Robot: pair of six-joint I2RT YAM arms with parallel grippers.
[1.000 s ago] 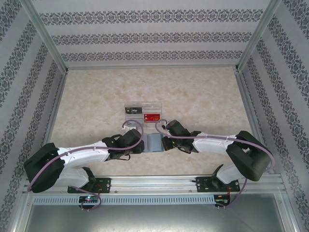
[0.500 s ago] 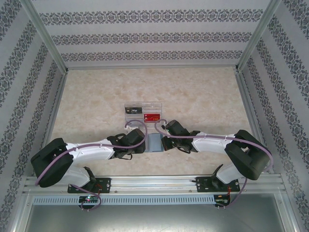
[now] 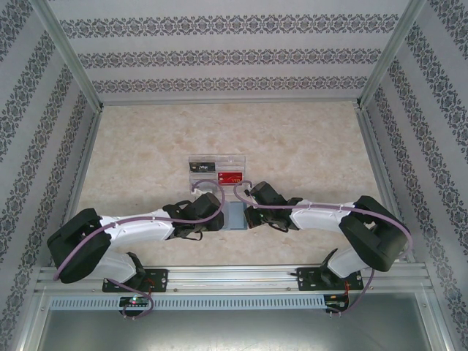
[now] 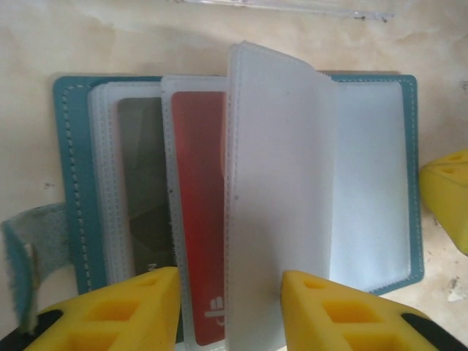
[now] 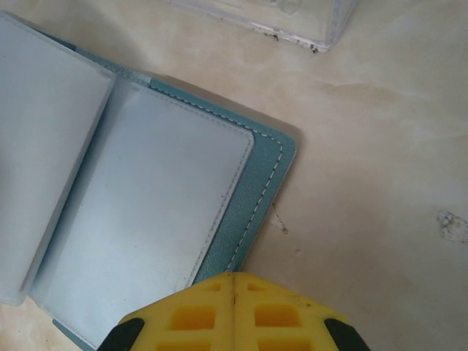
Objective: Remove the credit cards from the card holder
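Left wrist: red card [image 4: 196, 219] between parted jaws of left gripper [image 4: 228, 292] — right wrist: teal card holder [image 5: 263, 183], blank panel, just ahead of right gripper [image 5: 232, 281], jaws closed.

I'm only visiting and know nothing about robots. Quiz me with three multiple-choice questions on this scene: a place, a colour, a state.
1. The clear tray sits: A) beyond the card holder, away from the arms' bases B) between holder and bases C) on the holder
2. The bright card in the holder's sleeves is: A) green B) red C) purple
3. The right gripper is: A) wide open B) gripping a card C) shut
Answers: 1 A, the top view shows it farther out; 2 B, red shows through clear plastic; 3 C, its yellow fingers meet.
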